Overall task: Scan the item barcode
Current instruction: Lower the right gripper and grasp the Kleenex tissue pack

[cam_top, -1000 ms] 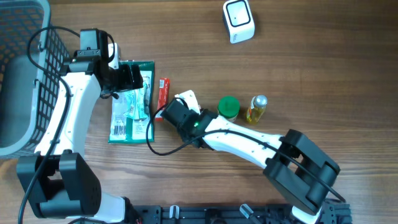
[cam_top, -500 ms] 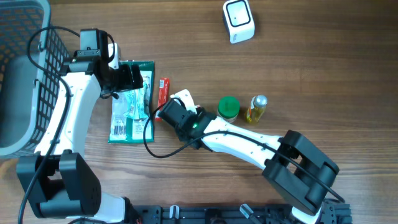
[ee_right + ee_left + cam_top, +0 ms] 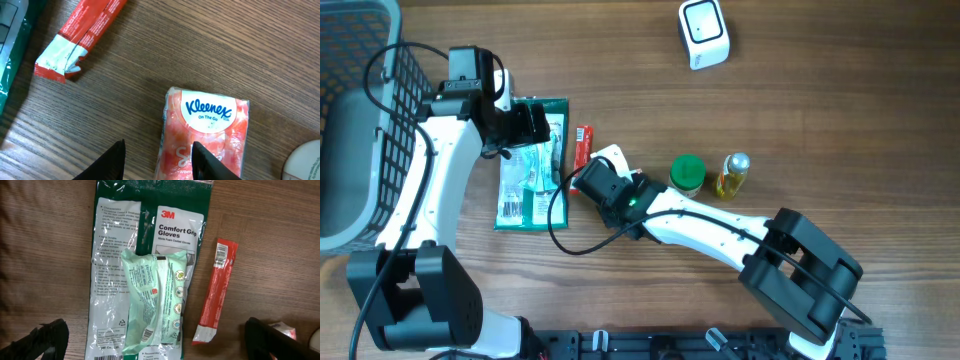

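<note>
The Kleenex tissue pack (image 3: 207, 135) lies flat on the wooden table (image 3: 240, 45) at the lower right of the right wrist view, label up, right at the right gripper (image 3: 159, 160); its jaws stand partly apart and are not clamped on it. One finger (image 3: 207, 162) overlaps the pack's near end, the other sits on bare wood just beside its left edge, so only a strip of the pack falls between them. In the overhead view the pack shows only as a small pink-red bit beside the gripper at mid-frame, well apart from the white scanner (image 3: 704, 34) at the top. A red sachet (image 3: 80, 35) lies near, toward the upper left, apart from the pack. A green-lidded jar (image 3: 687, 173) and a small yellow bottle (image 3: 731, 175) stand to the right of the arm. The left gripper (image 3: 160, 342) hangs wide open over a gloves packet (image 3: 115, 270) with a pale green packet (image 3: 155, 300) lying on it. A grey basket (image 3: 360, 100) fills the far left. The pack's lower end is cut off by the frame, and no barcode can be made out on it
</note>
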